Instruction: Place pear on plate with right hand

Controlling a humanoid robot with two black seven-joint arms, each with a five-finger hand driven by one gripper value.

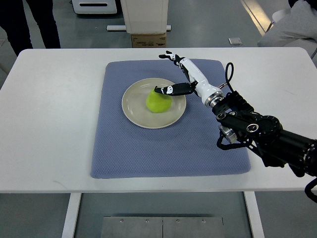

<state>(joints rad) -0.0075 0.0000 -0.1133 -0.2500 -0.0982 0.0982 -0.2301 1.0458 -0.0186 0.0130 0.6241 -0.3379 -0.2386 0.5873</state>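
At the far left of your view the white table lies bare, with a person's dark trouser legs standing beyond its far edge. Moving right, you meet the blue-grey mat spread over the table's middle, and on it the beige plate. The green pear sits on that plate, a little right of its centre, directly under the thumb tip of the right hand. You can see that thumb stretched leftward over the top of the pear, touching it or just above it; the picture does not settle which. The other fingers are spread and extended away from the fruit, pointing towards the far edge of the mat, well clear of the pear, so the hand is loose and grips nothing. Right of the fingers, the white palm and wrist slope back to the black forearm, which leaves at the picture's right edge
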